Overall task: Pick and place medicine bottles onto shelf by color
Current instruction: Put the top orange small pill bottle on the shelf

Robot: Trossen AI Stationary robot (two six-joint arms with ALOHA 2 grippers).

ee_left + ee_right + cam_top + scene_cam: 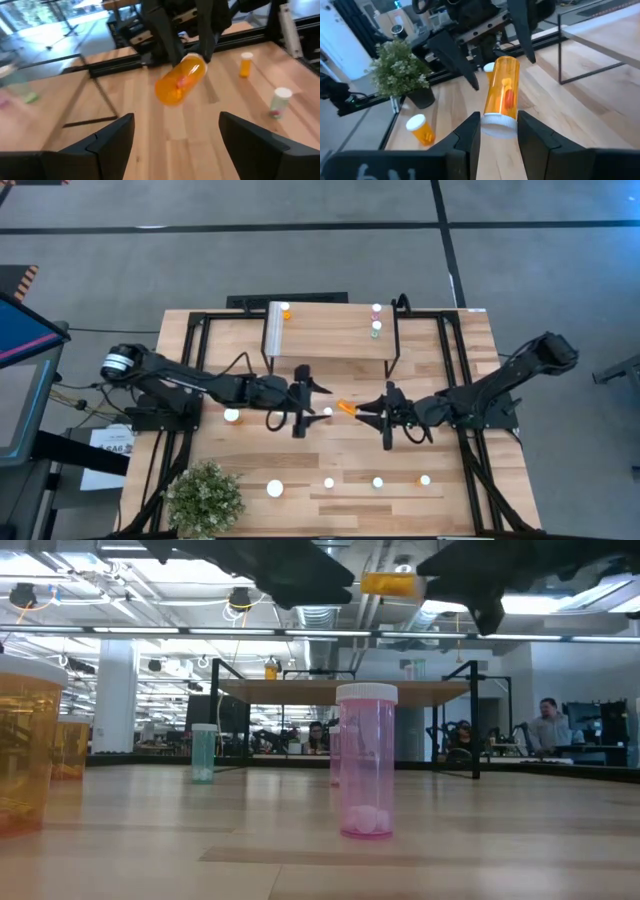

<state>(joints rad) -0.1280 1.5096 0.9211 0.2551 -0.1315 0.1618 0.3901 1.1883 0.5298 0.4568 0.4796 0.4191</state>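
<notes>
My right gripper (pixel 384 415) (pixel 498 131) is shut on an orange medicine bottle (pixel 345 408) (pixel 503 92) above the middle of the table. My left gripper (pixel 304 400) (pixel 175 127) is open, facing the bottle's (pixel 179 82) bottom end from the left without touching it. In the low view the bottle (pixel 390 583) hangs high between both dark grippers. The shelf (pixel 330 345) stands at the far edge with an orange bottle (pixel 285 310), a pink bottle (pixel 376 308) and a green bottle (pixel 376 330) standing on its top. Several more bottles stand on the table. My right gripper pinches the orange bottle's white cap end (pixel 497 120) between its two fingers, coming level from the table's right side. The bottle is lifted clear of the table and lies roughly level, with its bottom end (pixel 504 62) pointing toward the left gripper.
A row of white-capped bottles (pixel 378 482) stands near the table's near edge, one more bottle (pixel 232 416) under the left arm, another (pixel 327 412) below the grippers. A potted plant (pixel 205 498) sits at the near left corner. A pink bottle (pixel 366 760) stands close in the low view.
</notes>
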